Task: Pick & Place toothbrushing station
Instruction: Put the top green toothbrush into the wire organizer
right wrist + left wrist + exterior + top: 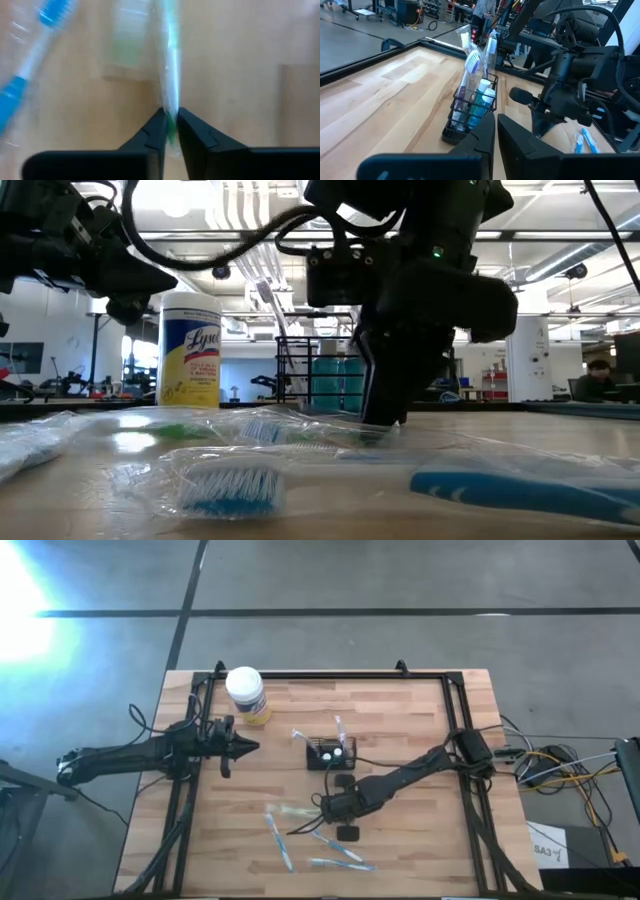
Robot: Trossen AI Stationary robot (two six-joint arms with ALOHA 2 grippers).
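Observation:
The toothbrushing station, a small black wire holder, stands on its base at the table's middle, with wrapped toothbrushes and a tube upright in it. My right gripper is just near of it, pointing steeply down and shut on a green toothbrush in a clear wrapper that lies on the table. My left gripper hovers shut and holding nothing, left of the station. My right gripper pinches the wrapped green toothbrush between its two fingers near one end of the handle. The fingers come from above, slanting down, one on each side of the handle. The rest of the brush lies flat on the table, stretching away from the fingers.
Wrapped blue toothbrushes lie near the table's front edge, one close to the held brush. A white-lidded yellow jar stands at the far left. Black frame rails run along the table's sides.

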